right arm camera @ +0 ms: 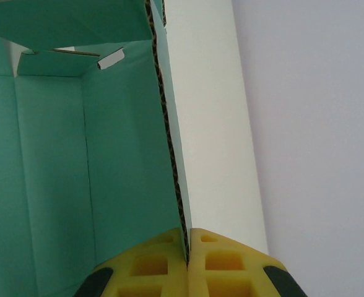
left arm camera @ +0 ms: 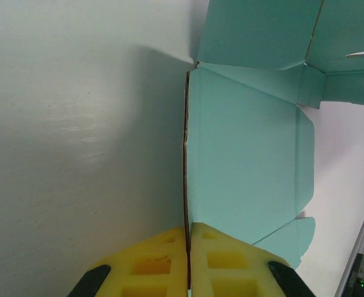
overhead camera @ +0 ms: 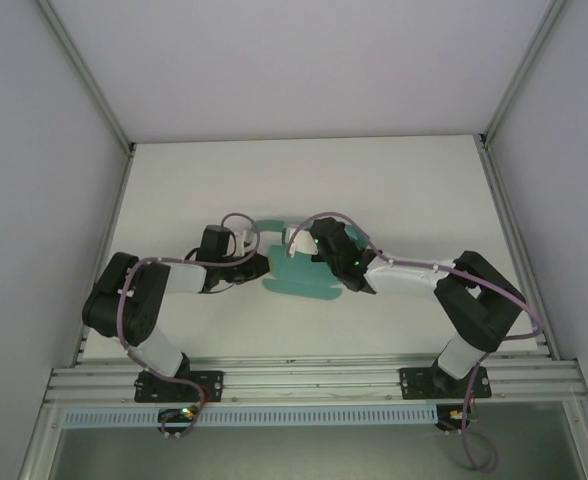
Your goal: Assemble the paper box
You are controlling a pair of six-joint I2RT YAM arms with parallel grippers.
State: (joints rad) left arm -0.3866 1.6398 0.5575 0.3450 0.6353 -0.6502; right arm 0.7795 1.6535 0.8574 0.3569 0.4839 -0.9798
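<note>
The paper box (overhead camera: 296, 273) is a teal-green card sheet with flaps, lying at the middle of the white table between my two arms. My left gripper (overhead camera: 257, 262) is at its left side. In the left wrist view its yellow pads (left arm camera: 163, 260) are shut on the edge of an upright teal panel (left arm camera: 244, 167). My right gripper (overhead camera: 326, 262) reaches in from the right. In the right wrist view it (right arm camera: 187, 247) is shut on the corrugated edge of another raised wall (right arm camera: 126, 161), with folded flaps (right arm camera: 64, 59) beyond.
The white table (overhead camera: 394, 190) has open surface behind and to both sides of the box. Pale enclosure walls (overhead camera: 34, 150) stand left, right and behind. An aluminium rail (overhead camera: 314, 378) runs along the near edge, carrying both arm bases.
</note>
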